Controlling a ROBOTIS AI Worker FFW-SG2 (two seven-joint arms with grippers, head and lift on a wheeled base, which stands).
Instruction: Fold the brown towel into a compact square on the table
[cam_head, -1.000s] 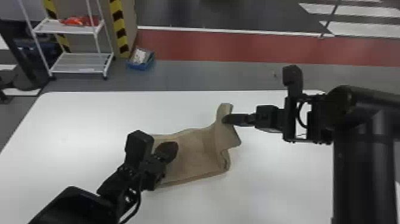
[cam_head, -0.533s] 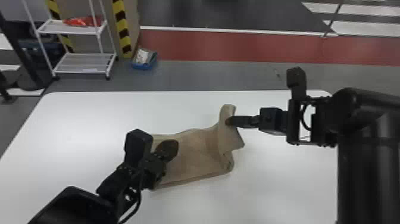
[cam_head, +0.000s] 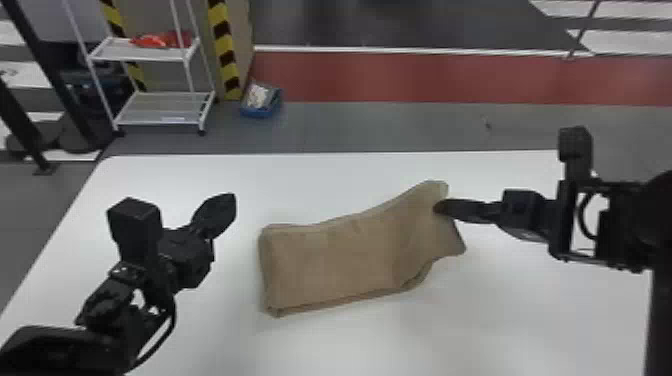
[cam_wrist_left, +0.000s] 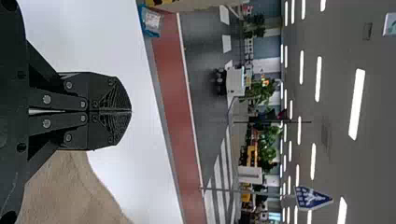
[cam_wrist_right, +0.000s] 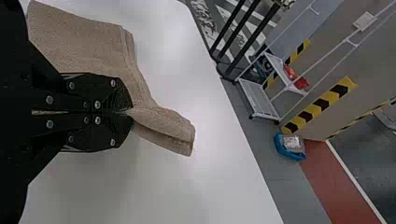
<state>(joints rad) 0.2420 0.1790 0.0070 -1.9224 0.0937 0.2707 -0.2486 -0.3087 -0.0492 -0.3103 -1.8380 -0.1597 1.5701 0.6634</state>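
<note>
The brown towel (cam_head: 335, 260) lies as a folded strip on the white table, its right end lifted and creased where my right gripper (cam_head: 440, 206) pinches it. In the right wrist view the closed right gripper (cam_wrist_right: 128, 112) holds a fold of the towel (cam_wrist_right: 84, 42), and a short flap sticks out past the tips. My left gripper (cam_head: 231, 200) hovers to the left of the towel, apart from it. The left wrist view has the left gripper (cam_wrist_left: 130, 111) with its fingers together and nothing between them, beside part of the towel (cam_wrist_left: 70, 191).
The white table (cam_head: 200, 175) has its far edge beyond the towel. Past it on the floor stand a white shelf cart (cam_head: 160, 107) at the far left and a blue bin (cam_head: 261, 102).
My left gripper has lifted off the towel's left end and moved left, uncovering that end. The right gripper keeps its hold on the towel, having shifted slightly to the right.
</note>
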